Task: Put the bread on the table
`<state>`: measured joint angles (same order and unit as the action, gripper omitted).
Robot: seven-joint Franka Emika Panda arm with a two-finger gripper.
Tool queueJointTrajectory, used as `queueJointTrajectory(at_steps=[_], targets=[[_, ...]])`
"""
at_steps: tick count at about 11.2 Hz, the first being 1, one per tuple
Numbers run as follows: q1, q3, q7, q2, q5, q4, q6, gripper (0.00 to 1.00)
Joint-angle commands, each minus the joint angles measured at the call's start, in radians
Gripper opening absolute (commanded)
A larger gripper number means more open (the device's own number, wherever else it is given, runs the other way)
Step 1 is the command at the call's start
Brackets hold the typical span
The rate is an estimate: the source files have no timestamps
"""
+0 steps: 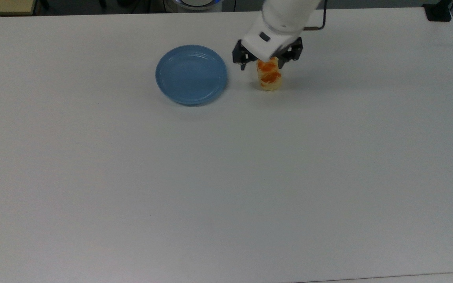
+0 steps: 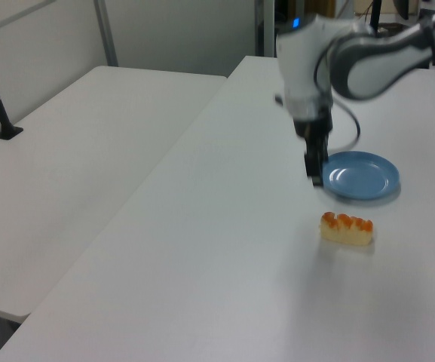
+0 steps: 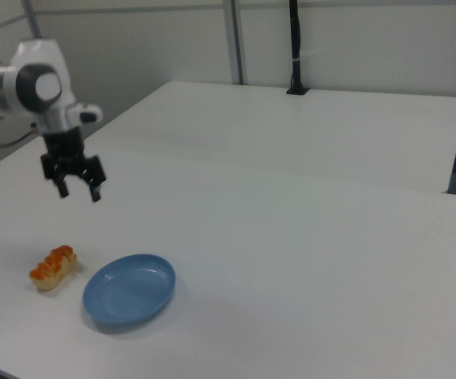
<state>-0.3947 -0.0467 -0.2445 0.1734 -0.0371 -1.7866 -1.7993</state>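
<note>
While spread wide with nothing between them, hang the two dark fingers [image 3: 96,192] well above the tabletop, tips pointing down. Gripper [image 3: 79,190] empty, raised clear of the bread [image 3: 53,267] and not touching it; seen in the top view as gripper [image 1: 267,62] overlapping the far end of the bread [image 1: 269,77]; in the left view as gripper [image 2: 315,173] up beside the plate's edge. Bread [image 2: 346,228] lying flat on the white table [image 1: 226,177], orange-red patches upward, just beside the blue plate [image 1: 191,74] but apart from it, at the top view's right of the plate and at the right view's left of the plate [image 3: 130,289]. White arm [image 2: 353,53] rising from the gripper.
</note>
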Motion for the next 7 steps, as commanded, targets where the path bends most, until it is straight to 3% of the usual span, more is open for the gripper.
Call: queueJointTrajectory(at_steps=[1, 3, 7], targets=[[0.317, 0.115, 0.188, -0.152, 0.000, 0.055, 0.121, 1.00], [0.411, 0.107, 0.232, -0.183, 0.002, 0.084, 0.158, 1.00], [0.432, 0.064, 0.232, -0.170, -0.001, 0.104, 0.153, 1.00]])
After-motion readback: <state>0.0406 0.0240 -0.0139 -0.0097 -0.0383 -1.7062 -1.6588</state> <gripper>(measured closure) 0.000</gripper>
